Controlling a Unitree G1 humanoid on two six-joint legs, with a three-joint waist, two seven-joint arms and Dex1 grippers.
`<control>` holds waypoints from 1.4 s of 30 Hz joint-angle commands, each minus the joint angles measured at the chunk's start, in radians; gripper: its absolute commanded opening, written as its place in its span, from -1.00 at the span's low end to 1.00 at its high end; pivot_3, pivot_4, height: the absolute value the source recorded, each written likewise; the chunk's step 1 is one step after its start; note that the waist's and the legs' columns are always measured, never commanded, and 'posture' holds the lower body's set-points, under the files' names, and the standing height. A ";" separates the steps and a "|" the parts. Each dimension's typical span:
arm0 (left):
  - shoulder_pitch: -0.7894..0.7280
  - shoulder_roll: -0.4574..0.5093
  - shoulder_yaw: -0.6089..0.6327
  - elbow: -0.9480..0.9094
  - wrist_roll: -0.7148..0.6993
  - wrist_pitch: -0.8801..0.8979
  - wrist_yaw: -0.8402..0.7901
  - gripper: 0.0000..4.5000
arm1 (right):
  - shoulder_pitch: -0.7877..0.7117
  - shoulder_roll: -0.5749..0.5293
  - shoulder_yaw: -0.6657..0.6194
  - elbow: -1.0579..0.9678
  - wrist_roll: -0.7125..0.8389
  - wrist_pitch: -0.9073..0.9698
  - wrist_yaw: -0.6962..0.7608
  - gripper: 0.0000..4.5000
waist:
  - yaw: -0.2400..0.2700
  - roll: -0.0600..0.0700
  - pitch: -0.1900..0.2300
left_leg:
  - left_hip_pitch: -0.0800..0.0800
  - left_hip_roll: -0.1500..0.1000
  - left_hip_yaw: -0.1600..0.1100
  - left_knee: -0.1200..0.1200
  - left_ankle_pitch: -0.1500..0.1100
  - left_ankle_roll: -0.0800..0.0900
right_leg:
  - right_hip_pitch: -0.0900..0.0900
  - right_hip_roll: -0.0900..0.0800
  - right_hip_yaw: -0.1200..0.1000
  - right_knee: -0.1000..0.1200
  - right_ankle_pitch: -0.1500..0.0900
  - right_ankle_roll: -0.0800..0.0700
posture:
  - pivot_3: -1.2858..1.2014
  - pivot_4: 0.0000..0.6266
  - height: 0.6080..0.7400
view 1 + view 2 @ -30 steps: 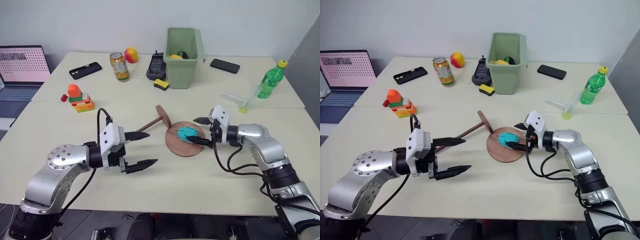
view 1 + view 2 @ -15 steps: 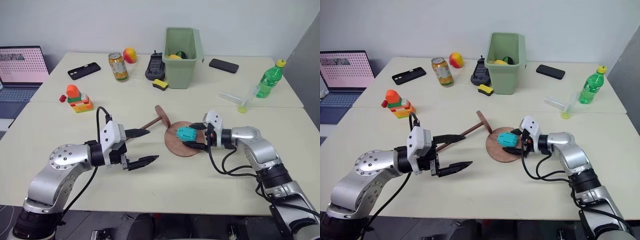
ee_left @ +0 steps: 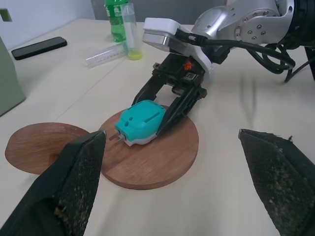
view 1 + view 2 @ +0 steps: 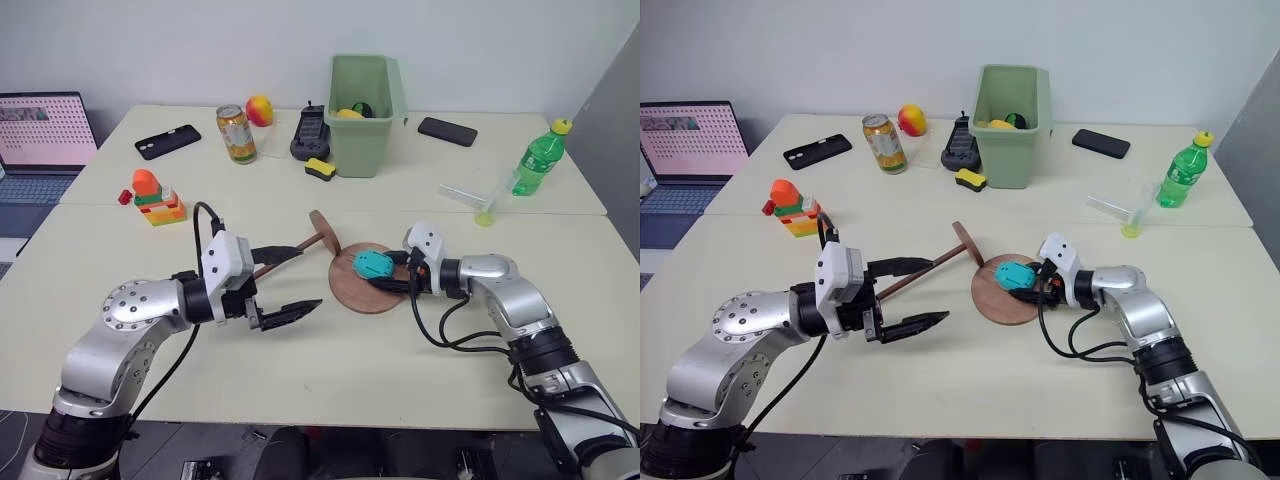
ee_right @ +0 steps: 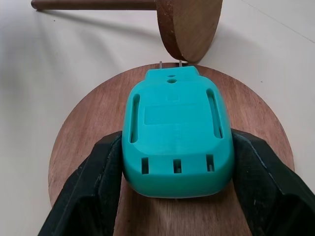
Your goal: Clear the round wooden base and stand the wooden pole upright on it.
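The right hand is clamped on a teal plug sitting on the round wooden base mid-counter. The wooden pole lies tipped beside the base. The left hand hangs spread wide, holding nothing.

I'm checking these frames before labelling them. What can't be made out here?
- Green bin: its wall hides most of the contents in the head views; a yellow item peeks out.
- Laptop: cut off by the picture edge; screen text too small.
- Round wooden base: the teal plug and right pincer cover its middle in the right wrist view.
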 commanded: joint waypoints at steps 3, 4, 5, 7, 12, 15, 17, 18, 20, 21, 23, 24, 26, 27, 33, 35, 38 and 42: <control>-0.014 -0.001 0.003 -0.026 -0.020 0.003 0.002 1.00 | -0.069 0.019 -0.210 0.004 0.062 0.017 -0.189 0.22 | 0.001 0.000 0.000 | 0.000 0.000 0.000 0.000 0.000 0.000 | 0.000 0.000 0.000 0.000 0.000 0.000 | 0.03 -0.52 1.00; -0.016 -0.001 0.004 -0.025 -0.021 0.003 0.002 1.00 | -0.089 0.024 -0.241 0.034 0.062 0.012 -0.232 0.22 | 0.000 0.000 0.000 | 0.000 0.000 0.000 0.000 0.000 0.000 | 0.000 0.000 0.000 0.000 0.000 0.000 | 0.03 -0.52 1.00; -0.018 -0.003 0.002 -0.023 -0.021 0.004 0.003 1.00 | -0.116 0.025 -0.262 0.091 0.040 -0.008 -0.290 0.22 | 0.000 0.000 0.000 | 0.000 0.000 0.000 0.000 0.000 0.000 | 0.000 0.000 0.000 0.000 0.000 0.000 | 0.03 -0.52 1.00; -0.025 -0.007 -0.009 -0.020 -0.017 0.000 -0.002 1.00 | -0.185 0.025 -0.285 0.246 -0.019 -0.057 -0.421 0.22 | 0.000 0.000 0.000 | 0.000 0.000 0.001 0.000 0.000 0.000 | 0.000 0.000 0.000 0.001 0.000 0.000 | 0.03 -0.52 1.00; -0.056 -0.011 -0.025 0.006 -0.011 -0.005 -0.013 1.00 | -0.302 0.036 -0.264 0.486 -0.085 -0.081 -0.488 0.22 | -0.002 0.000 0.000 | 0.000 -0.001 0.003 -0.001 0.000 0.000 | 0.000 0.000 0.002 0.000 0.000 0.000 | 0.03 -0.52 1.00; -0.065 -0.011 -0.028 0.016 -0.007 -0.011 -0.018 1.00 | -0.333 0.039 -0.249 0.552 -0.104 -0.081 -0.473 0.38 | -0.004 0.000 0.000 | 0.000 -0.001 0.004 -0.001 0.000 0.000 | -0.002 0.000 0.002 0.000 0.000 0.000 | 0.03 -0.52 1.00; -0.066 -0.011 -0.029 0.018 -0.005 -0.012 -0.021 1.00 | -0.342 0.037 -0.248 0.571 -0.109 -0.083 -0.462 0.62 | -0.004 0.001 0.000 | 0.000 0.000 0.005 -0.001 0.000 0.000 | -0.002 0.000 0.002 0.000 0.000 0.000 | 0.03 -0.52 1.00; -0.065 -0.012 -0.029 0.017 -0.004 -0.013 -0.022 1.00 | -0.342 0.034 -0.248 0.573 -0.111 -0.084 -0.459 0.74 | -0.004 0.001 0.000 | 0.000 0.000 0.005 -0.001 0.000 0.000 | -0.002 0.000 0.002 0.000 0.000 0.000 | 0.03 -0.52 1.00; -0.063 -0.013 -0.028 0.016 -0.003 -0.013 -0.023 1.00 | -0.340 0.025 -0.249 0.571 -0.115 -0.090 -0.457 0.95 | -0.004 0.001 0.000 | 0.000 0.000 0.005 -0.001 0.000 0.000 | -0.002 0.000 0.002 0.000 0.000 0.000 | 0.03 -0.52 1.00; -0.064 -0.013 -0.028 0.016 -0.003 -0.013 -0.023 1.00 | -0.338 0.021 -0.253 0.565 -0.112 -0.090 -0.457 0.99 | -0.004 0.001 0.000 | 0.000 0.000 0.005 -0.001 0.000 0.000 | -0.002 0.000 0.002 0.000 0.000 0.000 | 0.03 -0.52 1.00; -0.063 -0.014 -0.027 0.015 -0.003 -0.012 -0.022 1.00 | -0.327 0.011 -0.260 0.535 -0.105 -0.087 -0.450 0.99 | -0.003 0.001 0.000 | 0.000 0.000 0.005 -0.001 0.000 0.000 | -0.002 0.000 0.002 0.000 0.000 0.000 | 0.03 -0.52 1.00; -0.065 -0.014 -0.027 0.016 -0.003 -0.011 -0.021 1.00 | -0.320 0.006 -0.264 0.513 -0.099 -0.087 -0.445 0.99 | -0.003 0.001 0.000 | 0.000 0.000 0.005 -0.001 0.000 0.000 | -0.002 0.000 0.002 0.000 0.000 0.000 | 0.03 -0.52 1.00; -0.072 -0.011 -0.022 0.022 -0.005 -0.007 -0.022 1.00 | -0.297 -0.006 -0.274 0.443 -0.084 -0.082 -0.431 0.99 | -0.003 0.001 0.000 | -0.001 0.000 0.005 -0.001 0.000 0.000 | -0.002 0.000 0.002 0.000 0.000 0.000 | 0.03 -0.52 1.00; -0.077 -0.006 -0.016 0.027 -0.008 -0.001 -0.023 1.00 | -0.278 -0.011 -0.288 0.381 -0.062 -0.066 -0.420 0.99 | -0.002 0.001 0.000 | -0.001 0.000 0.005 -0.001 0.000 0.000 | -0.002 0.000 0.002 0.000 0.000 0.000 | 0.03 -0.52 1.00; -0.175 0.081 0.035 0.127 -0.023 0.066 -0.053 1.00 | -0.086 -0.061 -0.316 -0.122 0.099 0.103 -0.289 0.99 | 0.001 0.001 0.000 | -0.002 0.000 0.002 -0.001 0.000 0.000 | -0.002 0.000 0.001 0.000 0.000 0.000 | 0.03 -0.52 1.00; -0.255 0.144 0.016 0.187 -0.008 0.144 -0.067 1.00 | 0.013 -0.096 -0.305 -0.302 0.153 0.143 -0.235 0.99 | 0.005 0.001 0.000 | -0.002 0.000 0.000 -0.001 0.000 0.000 | -0.002 0.000 -0.001 0.000 0.000 0.000 | 0.03 -0.52 1.00; -0.369 0.211 -0.067 0.287 0.062 0.199 -0.112 1.00 | 0.122 -0.106 -0.317 -0.502 0.284 0.243 -0.195 0.99 | 0.003 0.001 0.000 | -0.002 -0.002 -0.001 -0.001 0.000 0.000 | -0.001 0.002 -0.002 0.000 0.000 0.000 | 0.03 -0.52 1.00; -0.542 0.220 -0.251 0.479 0.198 0.211 -0.216 1.00 | 0.267 -0.117 -0.297 -0.684 0.382 0.316 -0.175 0.99 | 0.000 0.001 0.001 | -0.001 -0.004 0.001 -0.001 0.000 0.000 | -0.001 0.004 -0.002 0.000 0.000 0.000 | 0.03 -0.52 1.00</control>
